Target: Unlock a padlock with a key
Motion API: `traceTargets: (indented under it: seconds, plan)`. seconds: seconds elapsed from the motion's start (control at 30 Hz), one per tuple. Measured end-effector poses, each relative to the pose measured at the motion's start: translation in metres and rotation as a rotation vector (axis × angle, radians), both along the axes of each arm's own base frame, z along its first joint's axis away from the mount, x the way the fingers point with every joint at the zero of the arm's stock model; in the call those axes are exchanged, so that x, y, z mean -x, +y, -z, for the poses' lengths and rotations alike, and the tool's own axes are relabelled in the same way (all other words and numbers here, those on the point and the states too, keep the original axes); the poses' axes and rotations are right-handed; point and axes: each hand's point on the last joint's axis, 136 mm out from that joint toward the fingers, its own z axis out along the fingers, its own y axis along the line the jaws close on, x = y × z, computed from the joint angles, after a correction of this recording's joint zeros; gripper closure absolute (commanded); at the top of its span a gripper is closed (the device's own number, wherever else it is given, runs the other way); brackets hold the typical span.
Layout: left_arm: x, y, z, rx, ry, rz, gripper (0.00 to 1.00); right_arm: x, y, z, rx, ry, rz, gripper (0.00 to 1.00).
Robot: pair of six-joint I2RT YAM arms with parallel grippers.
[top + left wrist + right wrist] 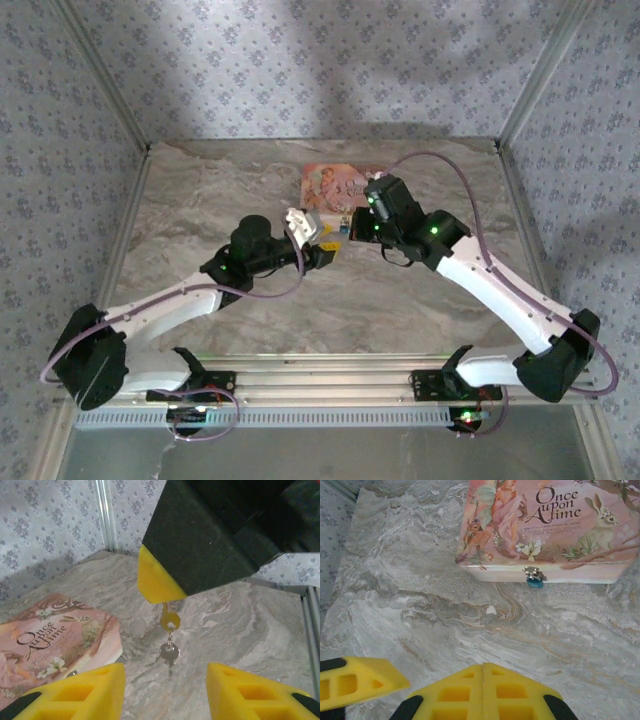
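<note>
Padlock first: tiny and dark blue, it hangs from a silvery clasp at the middle of the pink box's front edge, its body just over the marble. That much my right wrist camera gives me. It also shows the two yellow fingers of my right claw pressed flat together along one seam, on the near side of the box. What they pinch I get from my left wrist camera. A yellow-headed key juts down from the right claw's yellow tip, with a ring and a silvery key dangling under it above the marble, off to the right of the box. My left claw is partly open and holds nothing, one finger to each side of the hanging keys, short of the box's front. From the top camera both claws meet tip to tip just in front of the box, which lies flat at the far middle of the table, its lid printed "Once Upon a Time" with a rabbit and flowers. The tabletop is grey-beige veined marble — matte, streaked with rust and white. Walls papered in a pale blue-grey floral pattern close it in on three sides, with aluminium posts running down to the far corners.
</note>
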Motion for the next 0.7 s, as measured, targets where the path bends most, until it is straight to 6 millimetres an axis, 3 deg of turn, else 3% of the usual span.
traceTargets:
  seconds: [0.33, 0.7]
  plan:
    - [-0.003, -0.032, 0.011, -0.074, -0.121, -0.006, 0.54, 0.005, -0.008, 0.006, -0.062, 0.047, 0.07, 1.0]
    - [-0.017, -0.044, 0.017, -0.136, -0.191, -0.045, 0.57, 0.002, -0.012, 0.02, -0.137, 0.092, 0.126, 1.0]
